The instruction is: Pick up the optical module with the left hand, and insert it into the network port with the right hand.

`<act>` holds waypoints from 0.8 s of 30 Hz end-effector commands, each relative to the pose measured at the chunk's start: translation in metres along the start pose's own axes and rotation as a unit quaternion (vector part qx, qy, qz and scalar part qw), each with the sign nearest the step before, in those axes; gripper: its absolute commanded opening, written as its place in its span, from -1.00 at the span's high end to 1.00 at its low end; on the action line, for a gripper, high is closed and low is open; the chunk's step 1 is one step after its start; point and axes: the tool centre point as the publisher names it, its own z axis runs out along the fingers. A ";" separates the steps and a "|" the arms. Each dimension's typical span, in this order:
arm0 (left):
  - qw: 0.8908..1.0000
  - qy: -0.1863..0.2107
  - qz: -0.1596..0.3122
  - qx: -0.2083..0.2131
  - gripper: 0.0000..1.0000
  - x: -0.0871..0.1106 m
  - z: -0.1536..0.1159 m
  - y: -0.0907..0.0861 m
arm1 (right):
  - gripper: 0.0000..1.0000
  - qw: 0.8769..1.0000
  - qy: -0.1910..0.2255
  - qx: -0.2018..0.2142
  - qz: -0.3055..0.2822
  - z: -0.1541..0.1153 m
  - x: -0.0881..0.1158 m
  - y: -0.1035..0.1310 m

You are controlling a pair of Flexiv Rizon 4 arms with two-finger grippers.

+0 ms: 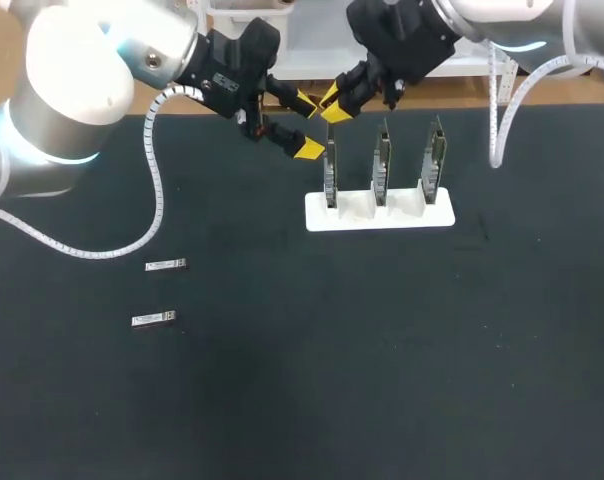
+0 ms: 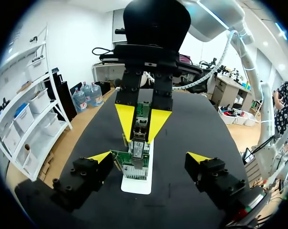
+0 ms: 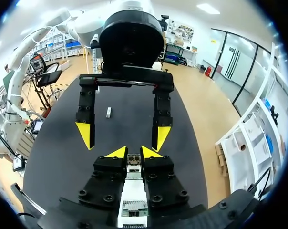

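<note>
Yellow right pincer (image 3: 133,153) clamps module (image 2: 139,142); left pincer (image 2: 149,156) agape.

Bright, even light falls from overhead: in the head view the black table (image 1: 382,380) soaks it up across the lower frame with barely a shadow, while the left arm's white housing (image 1: 72,60) at the upper left glares almost to plain white. The white holder (image 1: 379,212) shines against the dark, and in both wrist views the yellow fingertips (image 2: 126,117) are evenly lit.
</note>
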 end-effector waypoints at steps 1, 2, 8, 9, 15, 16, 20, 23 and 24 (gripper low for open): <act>1.000 0.003 -0.002 -0.001 -1.00 -0.001 0.000 -0.001 | 1.00 1.000 0.001 -0.002 0.001 0.001 0.002 0.000; 1.000 0.003 -0.002 -0.001 -1.00 -0.001 0.000 -0.001 | 1.00 1.000 0.002 -0.003 0.001 0.002 0.002 0.000; 1.000 0.003 -0.002 -0.001 -1.00 -0.001 0.000 -0.001 | 1.00 1.000 0.005 -0.003 0.003 0.003 0.004 -0.002; 1.000 0.003 -0.002 -0.001 -1.00 -0.001 0.000 -0.001 | 1.00 1.000 0.005 -0.002 0.004 0.003 0.004 -0.003; 1.000 0.003 -0.002 -0.001 -1.00 -0.001 0.000 -0.001 | 1.00 1.000 0.006 -0.005 0.006 0.006 0.005 -0.003; 1.000 0.003 -0.002 -0.001 -1.00 -0.001 0.000 -0.001 | 1.00 1.000 0.006 -0.006 0.007 0.007 0.005 -0.003; 1.000 0.003 -0.002 -0.001 -1.00 -0.001 0.000 -0.001 | 1.00 1.000 0.008 -0.010 0.013 0.010 0.008 -0.003; 1.000 0.003 -0.002 -0.001 -1.00 -0.001 0.000 -0.001 | 1.00 1.000 0.010 -0.011 0.016 0.012 0.010 -0.003; 1.000 0.003 -0.002 -0.001 -1.00 -0.001 0.000 -0.001 | 1.00 1.000 0.011 -0.012 0.016 0.012 0.011 -0.003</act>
